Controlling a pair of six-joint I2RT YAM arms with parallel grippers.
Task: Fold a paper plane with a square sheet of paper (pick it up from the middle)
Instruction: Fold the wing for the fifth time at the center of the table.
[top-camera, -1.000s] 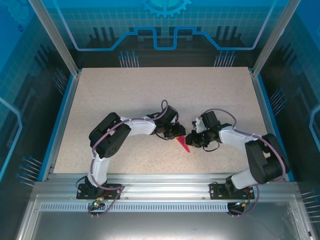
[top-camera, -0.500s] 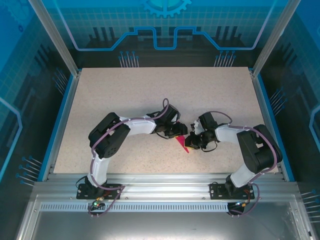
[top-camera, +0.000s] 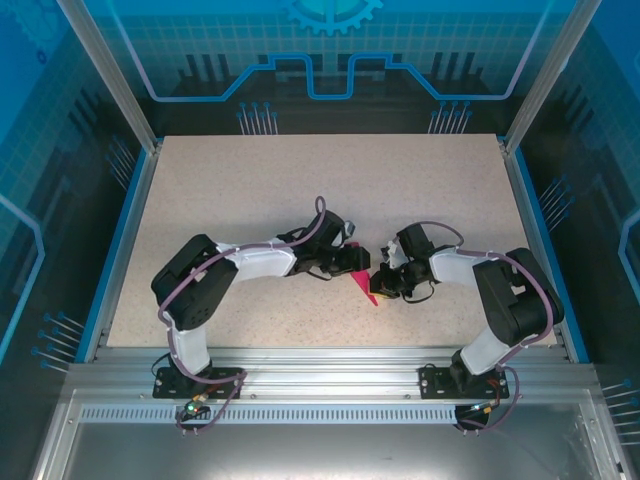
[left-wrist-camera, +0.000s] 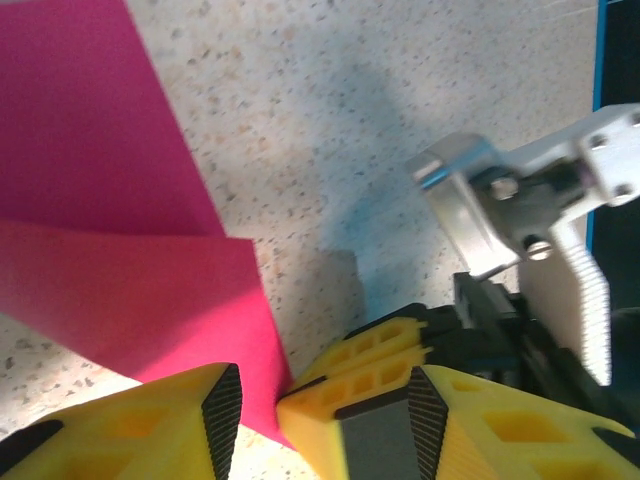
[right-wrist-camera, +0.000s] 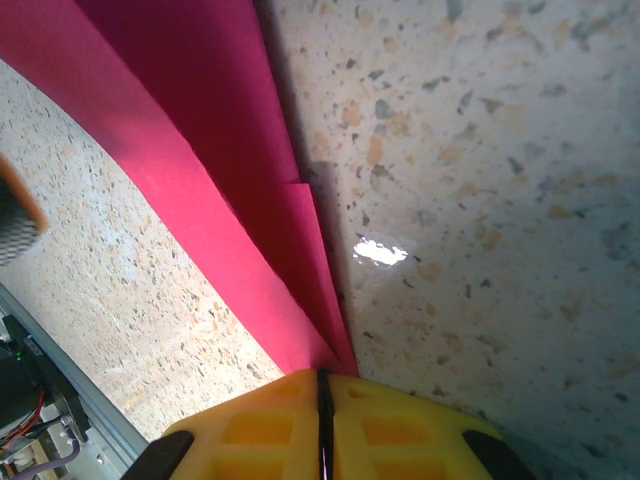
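The paper plane (top-camera: 368, 289) lies on the speckled surface (top-camera: 250, 190) near its front edge, a slim magenta-pink wedge between the two hands. The left hand (top-camera: 360, 264) reaches in from the left to the wedge's far end. The right hand (top-camera: 381, 286) comes in from the right and meets the paper's right side.

In the right wrist view the two yellow fingers (right-wrist-camera: 250, 430) are pressed together with no gap. They are clamped on the paper where it narrows, and several folded layers run into the seam between them. From there the paper spreads up and to the left, with one sharp crease and a short flap edge partway along. A small bright glint (right-wrist-camera: 380, 252) sits on the surface just beside the paper.

In the left wrist view the left hand's fingers (left-wrist-camera: 140, 425) stand apart, gripping nothing. Two overlapping pink layers lie flat on the surface at the left. The lower layer's corner tapers down into the gap, just beside the left finger's black pad. A ribbed yellow block (left-wrist-camera: 360, 375) also sits in that gap, right against the paper's corner. It looks like the right hand's fingertips, joined to the black and silver parts (left-wrist-camera: 500, 200) behind it.

The blue back wall (top-camera: 330, 60) carries a pale gear drawing (top-camera: 333, 12) and angular lines.
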